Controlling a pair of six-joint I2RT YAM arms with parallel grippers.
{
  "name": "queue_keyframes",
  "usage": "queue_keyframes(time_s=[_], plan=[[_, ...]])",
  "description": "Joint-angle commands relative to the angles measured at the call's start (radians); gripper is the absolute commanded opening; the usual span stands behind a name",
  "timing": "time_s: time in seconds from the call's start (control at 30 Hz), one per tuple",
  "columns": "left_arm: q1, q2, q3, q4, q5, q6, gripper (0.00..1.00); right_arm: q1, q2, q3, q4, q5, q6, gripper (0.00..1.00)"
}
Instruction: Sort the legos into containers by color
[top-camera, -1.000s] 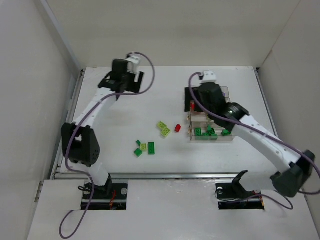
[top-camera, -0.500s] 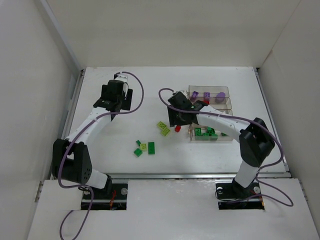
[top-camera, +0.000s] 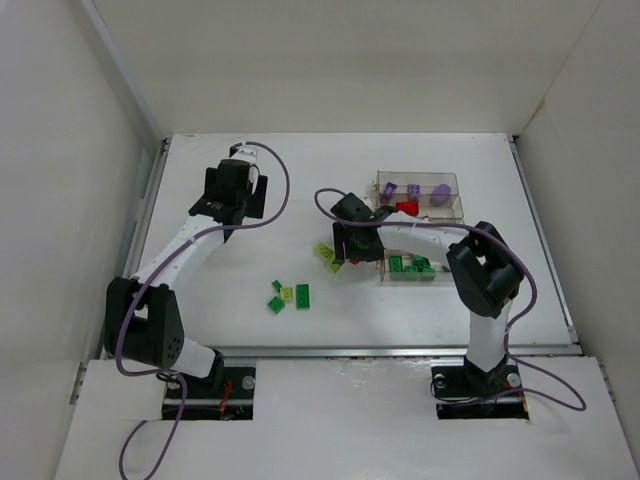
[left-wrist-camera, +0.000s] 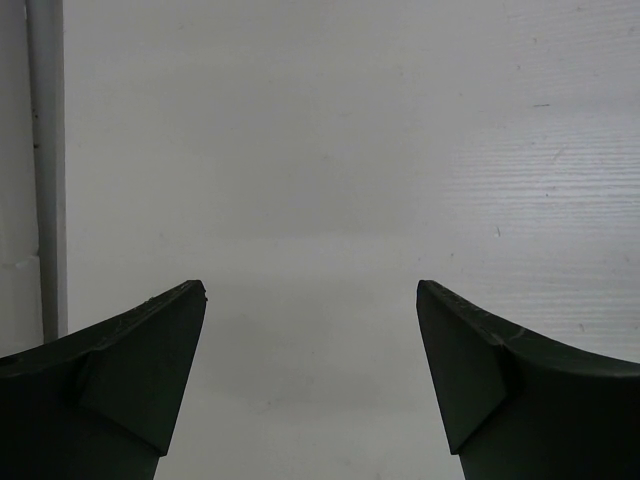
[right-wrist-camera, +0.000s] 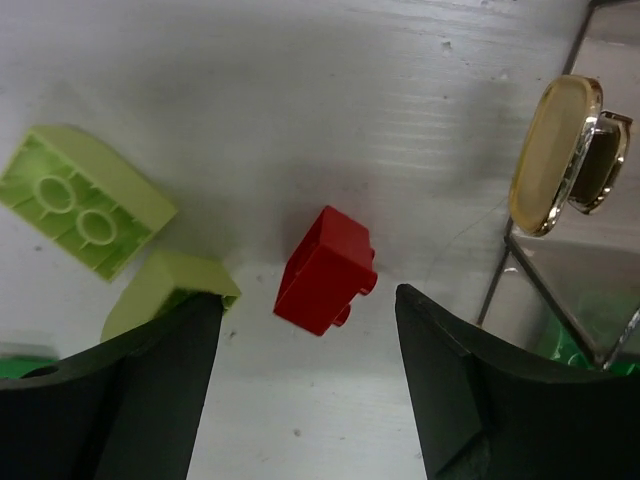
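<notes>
A loose red lego (right-wrist-camera: 325, 270) lies on the table between the open fingers of my right gripper (right-wrist-camera: 308, 297), which is low over it and just left of the containers (top-camera: 455, 215). In the top view the right gripper (top-camera: 346, 252) hides this brick. Two yellow-green legos (right-wrist-camera: 85, 200) lie just left of it, one touching the left finger (right-wrist-camera: 150, 400). The bins hold purple legos (top-camera: 410, 188), a red lego (top-camera: 405, 207) and dark green legos (top-camera: 410, 265). My left gripper (top-camera: 232, 192) is open and empty over bare table (left-wrist-camera: 310, 290).
Four loose green and yellow-green bricks (top-camera: 288, 295) lie near the table's front middle. A gold latch (right-wrist-camera: 555, 155) and the bin block's corner (right-wrist-camera: 545, 280) stand close to the right of my right finger. White walls enclose the table.
My right gripper has moved left from above the bins and come down around the loose red lego. My left arm has drawn back a little toward the near side.
</notes>
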Motion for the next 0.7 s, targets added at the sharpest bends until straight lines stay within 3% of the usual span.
queue_keyframes(time_s=[0.0,0.23,0.33,0.5,0.67], plan=[[-0.003,-0.044,-0.003,0.017,0.008,-0.019,0.84,-0.019,0.009,0.025,0.027,-0.004,0.014,0.75],[-0.003,-0.044,0.007,0.017,0.017,-0.019,0.84,-0.019,0.066,0.083,0.039,-0.004,-0.027,0.69],[-0.003,-0.044,0.007,0.017,0.017,-0.019,0.84,-0.019,0.075,0.094,0.039,-0.014,-0.036,0.59],[-0.003,-0.044,0.007,0.017,0.017,-0.019,0.84,-0.019,0.075,0.104,0.039,-0.034,-0.047,0.26],[-0.003,-0.035,0.007,0.017,0.026,-0.019,0.84,-0.019,0.053,0.125,0.039,-0.053,-0.07,0.0]])
